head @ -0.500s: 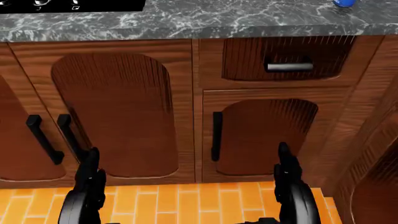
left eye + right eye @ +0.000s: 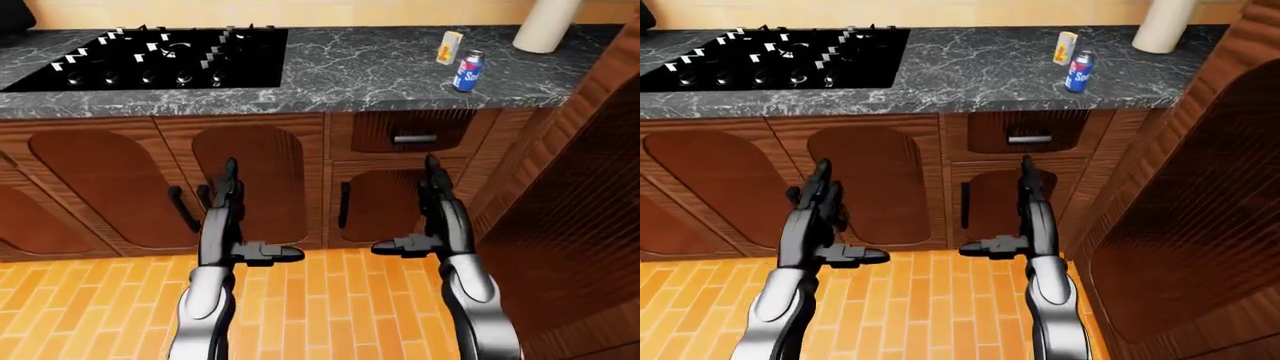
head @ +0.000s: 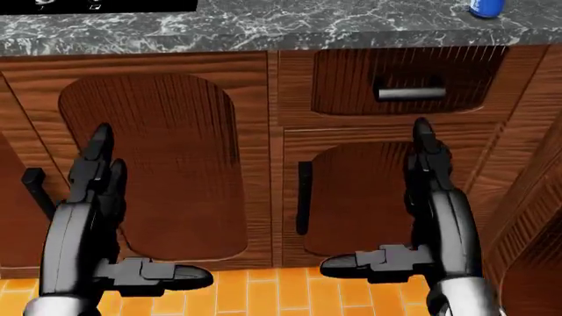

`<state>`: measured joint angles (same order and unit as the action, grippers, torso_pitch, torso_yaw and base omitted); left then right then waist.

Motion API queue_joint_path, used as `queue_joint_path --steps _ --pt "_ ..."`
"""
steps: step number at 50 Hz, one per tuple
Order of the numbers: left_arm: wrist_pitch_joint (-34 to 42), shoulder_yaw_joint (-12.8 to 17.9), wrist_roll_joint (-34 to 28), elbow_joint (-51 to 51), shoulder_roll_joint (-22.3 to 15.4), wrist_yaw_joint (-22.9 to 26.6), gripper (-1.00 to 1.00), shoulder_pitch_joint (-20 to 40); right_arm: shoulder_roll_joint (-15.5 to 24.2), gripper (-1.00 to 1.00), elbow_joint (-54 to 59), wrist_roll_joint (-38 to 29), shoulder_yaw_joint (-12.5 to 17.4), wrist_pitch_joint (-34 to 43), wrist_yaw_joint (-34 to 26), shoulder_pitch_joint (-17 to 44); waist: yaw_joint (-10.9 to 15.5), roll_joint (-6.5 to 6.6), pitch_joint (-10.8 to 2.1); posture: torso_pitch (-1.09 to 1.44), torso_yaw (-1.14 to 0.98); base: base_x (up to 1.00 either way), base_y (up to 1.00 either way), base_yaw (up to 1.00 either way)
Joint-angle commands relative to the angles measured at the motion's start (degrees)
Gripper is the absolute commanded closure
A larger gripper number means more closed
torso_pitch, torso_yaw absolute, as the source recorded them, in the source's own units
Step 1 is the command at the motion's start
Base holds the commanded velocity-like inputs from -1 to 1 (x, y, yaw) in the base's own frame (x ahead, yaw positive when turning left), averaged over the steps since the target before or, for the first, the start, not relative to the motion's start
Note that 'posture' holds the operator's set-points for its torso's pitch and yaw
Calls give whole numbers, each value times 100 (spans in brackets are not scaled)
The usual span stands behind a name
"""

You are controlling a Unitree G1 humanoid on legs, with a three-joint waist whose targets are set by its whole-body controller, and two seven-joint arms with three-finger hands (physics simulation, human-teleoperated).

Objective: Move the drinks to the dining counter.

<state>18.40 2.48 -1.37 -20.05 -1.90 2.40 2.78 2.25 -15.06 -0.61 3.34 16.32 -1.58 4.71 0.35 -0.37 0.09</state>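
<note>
- Orange brick-pattern floor (image 2: 90, 300) lies nearest, and the robot's two arms reach up over it from the bottom of the view.
- Left hand (image 2: 228, 196) and right hand (image 2: 437, 196) are both raised in front of the cabinets, fingers straight and pointing up, thumbs jutting inward toward each other. Each is spread wide and holds nothing. This looks like a ready posture for an approach, not a grasp.
- Beyond the hands stand brown wooden cabinet doors (image 2: 250, 180) with dark bar handles, and a small drawer (image 2: 415, 132) with a metal pull, above the right hand. All are closed, so what they hold cannot be seen.
- Above them runs a grey marbled worktop (image 2: 340, 75). A black hob (image 2: 150, 60) with knobs is set into its left part.
- Toward the worktop's right end stands a blue drink can (image 2: 467, 72), upright, well apart from both hands. Just beside it, further in, stands a small yellow carton (image 2: 449, 47), probably the second drink.
- At the far right corner rests a pale rounded object (image 2: 545, 26), cut off by the frame, so I cannot tell what it is.
- No dining counter is in view, so neither drink appears moved yet.
</note>
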Motion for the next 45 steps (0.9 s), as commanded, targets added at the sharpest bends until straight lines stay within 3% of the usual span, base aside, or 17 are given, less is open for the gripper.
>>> queue_joint_path --steps 1,5,10,11,13,17,20,24,27,30,32,34,36,40,42,43,45 --pt "239 32 -18 -397 -36 12 -100 239 40 -100 -418 38 40 182 -26 154 -1 1 -101 0 0 0 0 0" --pt "1041 194 66 -912 -137 30 -100 727 62 -100 -851 213 162 545 -45 246 -5 0 -99 0 0 0 0 0" --pt "1332 208 58 -1145 -213 17 -100 944 59 -100 -1286 798 255 1107 -1 332 -4 -2 -65 0 0 0 0 0" --pt "1416 232 68 -1197 -231 20 -100 1006 82 -100 -1378 821 236 1191 3 350 -46 38 -142 0 0 0 0 -22" --pt "1442 209 47 -1175 -234 6 -100 1036 76 -100 -1479 947 288 1366 45 416 -46 87 -23 0 0 0 0 -37" --pt "1607 232 58 -1262 -267 41 -100 1137 162 -100 -1593 1024 347 1581 181 521 -79 85 52 0 0 0 0 -55" --pt "1557 277 82 -1183 -291 66 -100 1160 183 -100 -1679 1001 303 1708 222 598 -109 18 78 0 0 0 0 -63" --pt "1722 325 107 -1287 -346 81 -100 1254 206 -100 -1722 1014 318 1851 274 764 -170 39 95 0 0 0 0 -63" --pt "1817 364 128 -1331 -383 98 -100 1315 221 -100 -1786 1019 303 1957 300 859 -167 206 127 0 0 0 0 -63" --pt "1882 391 134 -1337 -424 115 -100 1385 244 -100 -1798 1031 304 2054 330 989 -111 604 147 0 0 0 0 -63" --pt "1948 416 162 -1362 -443 122 -100 1438 265 -100 -1739 1032 325 2089 359 1103 -50 494 179 0 0 0 0 -63" --pt "2028 453 192 -1378 -471 117 -100 1519 273 -100 -1718 1066 341 2155 411 1225 -89 519 156 0 0 0 0 -63" --pt "2067 510 247 -1351 -496 98 -100 1579 295 -100 -1755 1100 361 2253 466 1305 -91 430 78 0 0 0 0 -63" --pt "2117 516 296 -1413 -531 72 -100 1586 342 -100 -1847 1117 327 2402 515 1421 -47 207 87 0 0 0 0 -64" --pt "2186 528 312 -1461 -559 69 -100 1622 356 -100 -1857 1035 252 2357 485 1434 -2 58 69 0 0 0 0 -50" --pt "2240 582 342 -1426 -584 46 -100 1731 367 -100 -1906 942 180 2350 474 1452 92 -84 116 0 0 0 0 0" --pt "2327 597 389 -1422 -619 0 -100 1847 361 -100 -1910 732 68 2395 433 1517 119 -417 -19 0 0 0 0 0"
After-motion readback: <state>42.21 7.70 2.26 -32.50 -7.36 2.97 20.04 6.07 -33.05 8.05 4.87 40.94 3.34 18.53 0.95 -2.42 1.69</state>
